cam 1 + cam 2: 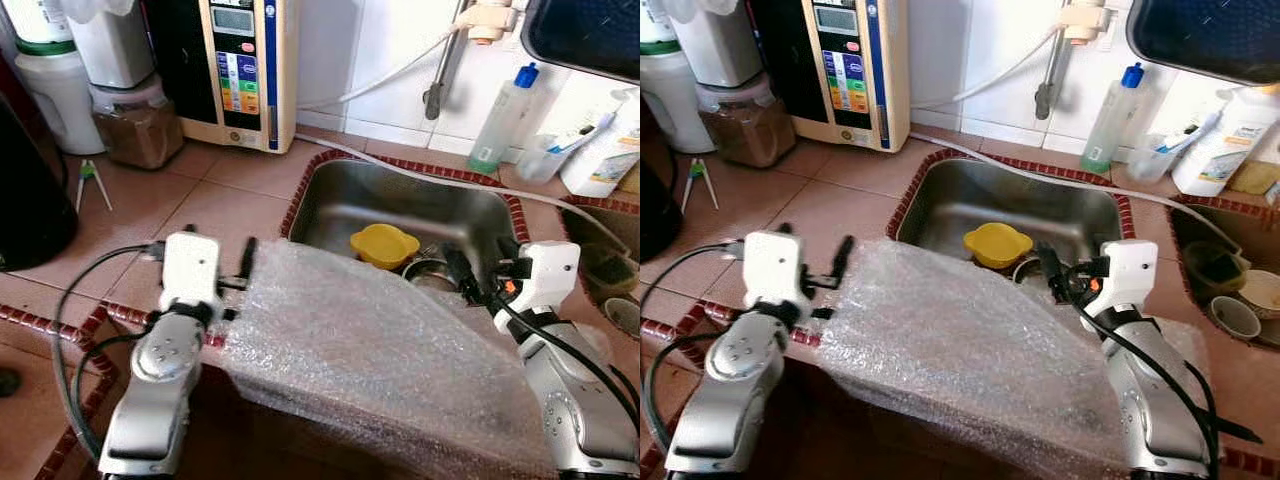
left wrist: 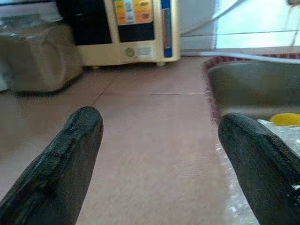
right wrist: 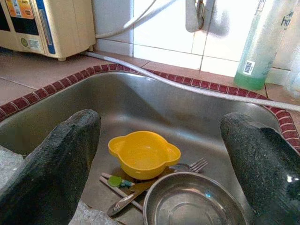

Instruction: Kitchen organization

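— Bubble wrap sheet (image 1: 370,350)?
— Spread across the lower centre of the head views, draped over the front edge of the tiled counter (image 1: 215,195) and overlapping the near rim of the steel sink (image 1: 340,195).

— Left gripper (image 1: 232,270)?
— At the sheet's left edge, lower left of the frame, above the counter. Fingers (image 2: 70,154) spread wide apart in the wrist view, grasping nothing; wrap edge just beside one finger.

— Right gripper (image 1: 470,270)?
— At the sheet's upper right corner, right of centre, over the sink's near side. Fingers (image 3: 61,159) likewise released, wide apart, nothing between them.

— In the sink?
— Yellow bowl (image 3: 144,153) with two small handles, centre of the frame; steel bowl (image 3: 194,201) just beside it, nearer the camera; fork (image 3: 190,165) and a few other utensils lying under and between them.

— Along the back?
— Cream water machine (image 1: 240,70) at upper centre-left, against the tiled wall. Brown-filled clear jar (image 1: 135,125) left of it. Green-liquid bottle (image 1: 497,120) with a blue cap at upper right. White hose (image 1: 400,170) running along the sink's far rim.
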Available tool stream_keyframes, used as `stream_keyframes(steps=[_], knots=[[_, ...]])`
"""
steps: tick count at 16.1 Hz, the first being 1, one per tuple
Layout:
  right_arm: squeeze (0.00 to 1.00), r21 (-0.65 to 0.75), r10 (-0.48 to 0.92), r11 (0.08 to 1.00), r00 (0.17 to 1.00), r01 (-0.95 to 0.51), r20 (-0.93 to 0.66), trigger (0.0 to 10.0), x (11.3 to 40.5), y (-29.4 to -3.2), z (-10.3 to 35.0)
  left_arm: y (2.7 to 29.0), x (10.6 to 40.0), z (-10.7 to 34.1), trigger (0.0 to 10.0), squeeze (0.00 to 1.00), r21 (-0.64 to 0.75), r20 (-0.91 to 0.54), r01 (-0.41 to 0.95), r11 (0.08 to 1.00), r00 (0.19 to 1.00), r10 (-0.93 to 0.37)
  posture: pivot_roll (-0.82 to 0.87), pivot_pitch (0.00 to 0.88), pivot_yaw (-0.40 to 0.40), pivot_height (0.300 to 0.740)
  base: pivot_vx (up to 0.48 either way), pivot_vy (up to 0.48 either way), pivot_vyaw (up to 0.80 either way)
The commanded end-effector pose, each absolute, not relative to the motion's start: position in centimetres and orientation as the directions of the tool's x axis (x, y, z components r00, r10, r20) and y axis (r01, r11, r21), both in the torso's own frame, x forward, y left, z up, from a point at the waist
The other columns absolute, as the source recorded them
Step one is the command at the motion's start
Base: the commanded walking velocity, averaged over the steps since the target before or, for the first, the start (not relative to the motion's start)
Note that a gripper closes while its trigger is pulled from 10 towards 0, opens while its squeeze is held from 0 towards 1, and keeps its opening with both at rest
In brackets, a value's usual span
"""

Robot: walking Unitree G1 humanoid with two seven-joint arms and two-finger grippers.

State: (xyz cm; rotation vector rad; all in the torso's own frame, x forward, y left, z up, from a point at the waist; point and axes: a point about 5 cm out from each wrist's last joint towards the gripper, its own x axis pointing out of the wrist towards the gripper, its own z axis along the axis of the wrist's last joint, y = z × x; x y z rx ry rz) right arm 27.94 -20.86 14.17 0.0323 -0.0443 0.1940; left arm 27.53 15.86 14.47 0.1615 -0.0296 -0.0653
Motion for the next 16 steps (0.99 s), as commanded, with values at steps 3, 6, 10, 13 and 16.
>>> stream_keyframes(steps=[3, 6, 10, 13, 16], knots=[[0.18, 0.008, 0.184, 0.983, 0.981, -0.185, 0.055, 10.0, 28.2, -21.4, 14.5, 16.5, 26.9, 16.9, 10.0, 0.0, 0.218, 0.19, -0.039, 0.975, 0.982, -0.003, -0.03, 0.015, -0.056, 0.74, 0.0, 0.0, 0.0], [0.17, 0.003, 0.18, 0.983, 0.98, -0.181, 0.086, 10.0, 28.8, -21.3, 15.3, 15.9, 27.2, 17.8, 10.0, 0.0, 0.212, 0.232, -0.035, 0.977, 0.973, -0.015, -0.03, 0.014, -0.061, 0.74, 0.0, 0.0, 0.0], [0.18, -0.003, 0.189, 0.982, 0.978, -0.19, 0.093, 10.0, 28.7, -20.9, 15.4, 14.7, 27.0, 16.5, 10.0, 0.0, 0.2, 0.174, 0.047, 0.979, 0.981, -0.083, -0.04, 0.016, -0.056, 0.74, 0.0, 0.0, 0.0], [0.18, 0.003, 0.184, 0.983, 0.979, -0.185, 0.089, 10.0, 28.6, -20.9, 15.2, 14.4, 27.1, 16.2, 10.0, 0.0, 0.213, 0.156, 0.067, 0.975, 0.982, -0.102, -0.04, 0.015, -0.053, 0.74, 0.0, 0.0, 0.0], [0.18, 0.002, 0.187, 0.982, 0.978, -0.188, 0.091, 10.0, 28.7, -20.8, 15.3, 14.4, 27.3, 16.2, 10.0, 0.0, 0.209, 0.15, 0.065, 0.976, 0.984, -0.098, -0.04, 0.013, -0.057, 0.74, -0.273, 0.0, 0.0]])
